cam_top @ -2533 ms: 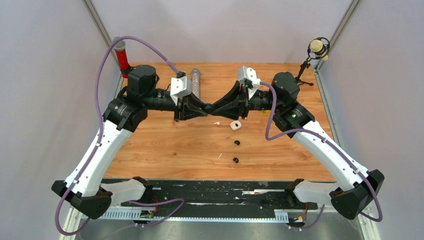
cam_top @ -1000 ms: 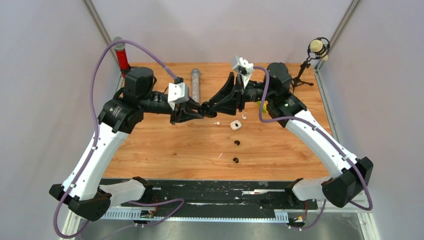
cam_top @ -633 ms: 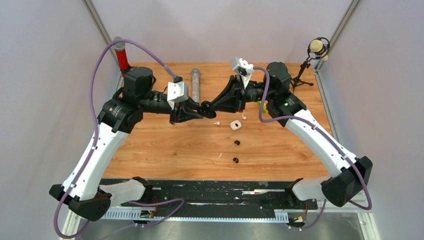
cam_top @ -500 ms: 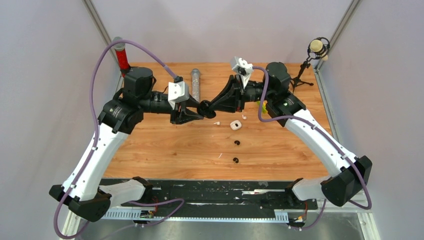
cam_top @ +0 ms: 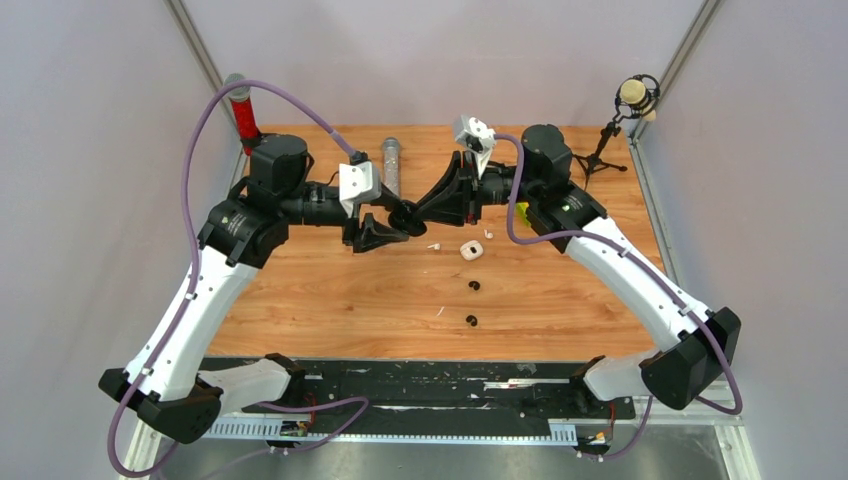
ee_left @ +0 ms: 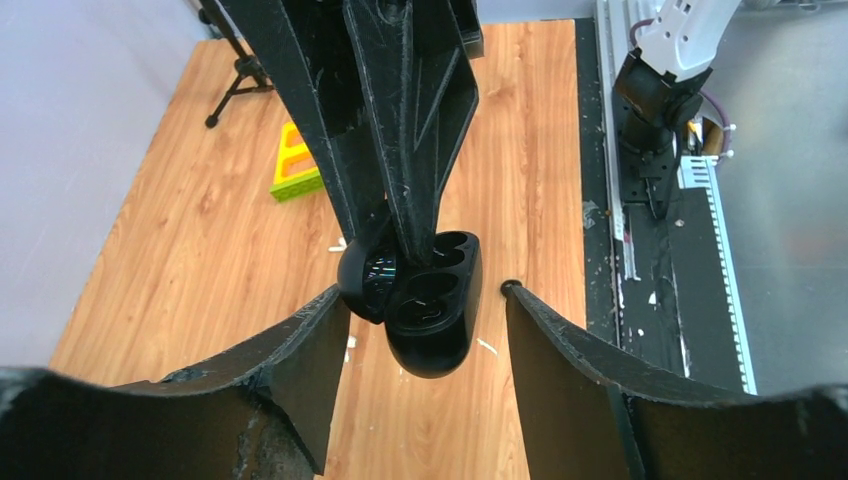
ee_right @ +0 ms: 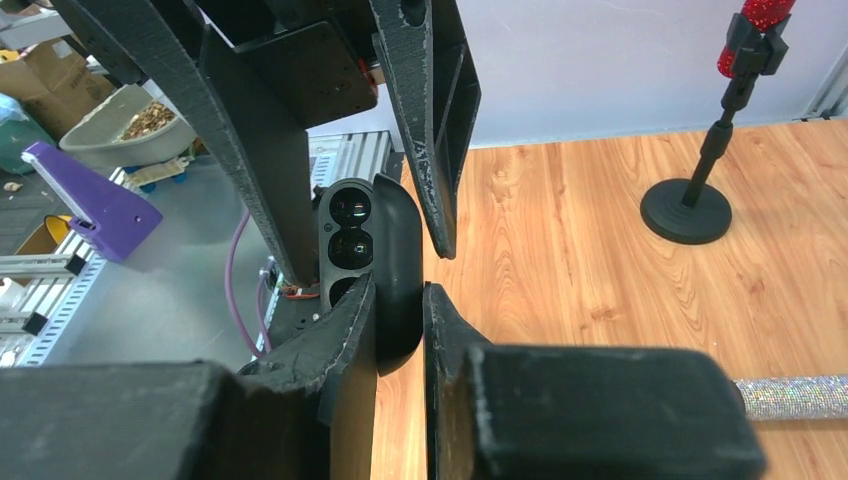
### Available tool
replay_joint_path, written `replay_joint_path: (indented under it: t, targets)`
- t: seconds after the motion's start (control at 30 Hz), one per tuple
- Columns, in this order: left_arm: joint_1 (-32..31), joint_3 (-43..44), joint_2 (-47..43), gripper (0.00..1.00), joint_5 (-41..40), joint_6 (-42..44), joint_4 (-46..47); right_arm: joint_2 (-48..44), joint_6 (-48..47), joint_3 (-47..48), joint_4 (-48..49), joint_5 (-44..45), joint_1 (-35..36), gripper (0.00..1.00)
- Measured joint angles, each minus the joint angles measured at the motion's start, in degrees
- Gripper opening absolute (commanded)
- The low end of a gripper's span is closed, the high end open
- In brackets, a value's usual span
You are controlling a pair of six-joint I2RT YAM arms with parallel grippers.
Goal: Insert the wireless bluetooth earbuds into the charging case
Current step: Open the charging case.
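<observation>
A black charging case with its lid swung open hangs above the table's far middle, and my right gripper is shut on its lid. My left gripper is open, a finger on either side of the case and clear of it. On the wood lie a white charging case, two white earbuds and two black earbuds.
A grey glittery cylinder lies at the back. A red glittery microphone stands at the back left and a small microphone stand at the back right. A yellow-green block sits under the right arm. A thin white sliver lies nearby.
My left gripper has opened off the black case while my right gripper has shut on it. My right wrist has drifted slightly toward the back of the table.
</observation>
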Motion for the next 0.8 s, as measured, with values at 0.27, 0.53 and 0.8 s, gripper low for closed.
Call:
replay_joint_path:
  t: [0.27, 0.53, 0.8]
  targets:
    - [0.0, 0.0, 0.0, 0.75, -1.1, -1.4, 0.1, -1.1, -2.6, 0.3, -0.6, 1.6, 0.4, 0.0]
    - [0.0, 0.0, -0.3, 0.76, -1.3, -6.1, 2.1, -6.2, -7.7, 0.2, -0.7, 3.6, 1.1, 0.0]
    - [0.0, -0.2, -1.1, 0.71, 0.5, -9.4, 4.7, -7.6, -13.0, 0.2, -3.8, 6.1, 2.2, 0.0]
